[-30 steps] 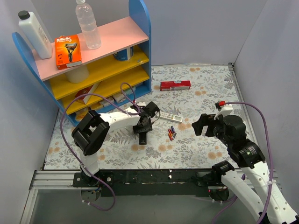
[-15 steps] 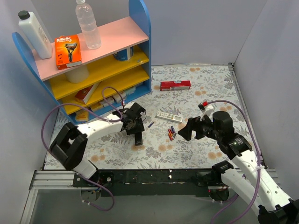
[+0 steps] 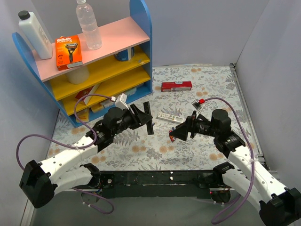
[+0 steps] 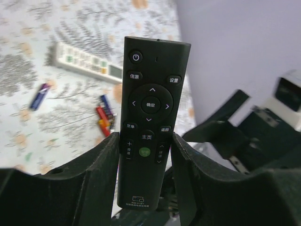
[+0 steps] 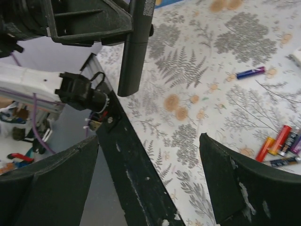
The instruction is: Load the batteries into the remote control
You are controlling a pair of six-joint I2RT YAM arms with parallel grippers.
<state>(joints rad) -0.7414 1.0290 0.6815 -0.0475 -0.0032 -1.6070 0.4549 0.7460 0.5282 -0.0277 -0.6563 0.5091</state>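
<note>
My left gripper [image 3: 141,114] is shut on a black remote control [image 3: 148,121] and holds it tilted above the table. In the left wrist view the remote [image 4: 150,117] faces buttons-up between the jaws of my left gripper [image 4: 146,143]. A cluster of red, blue-purple and dark batteries [image 4: 104,120] lies on the cloth below; it also shows in the right wrist view [image 5: 282,143]. One blue-purple battery [image 5: 250,72] lies apart, also seen in the left wrist view [image 4: 39,95]. My right gripper [image 3: 178,133] is open and empty, raised over the cluster; its jaws [image 5: 150,188] stand wide. The right wrist view shows the remote [image 5: 136,47] edge-on.
A white remote [image 3: 169,117] lies just behind the batteries. A red box [image 3: 176,86] lies farther back. A coloured shelf unit [image 3: 94,61] stands at the back left. The black front rail [image 5: 136,169] runs along the table's near edge.
My left arm lifted the black remote off the cloth and drew back, tilting it up. My right gripper moved left toward the battery cluster.
</note>
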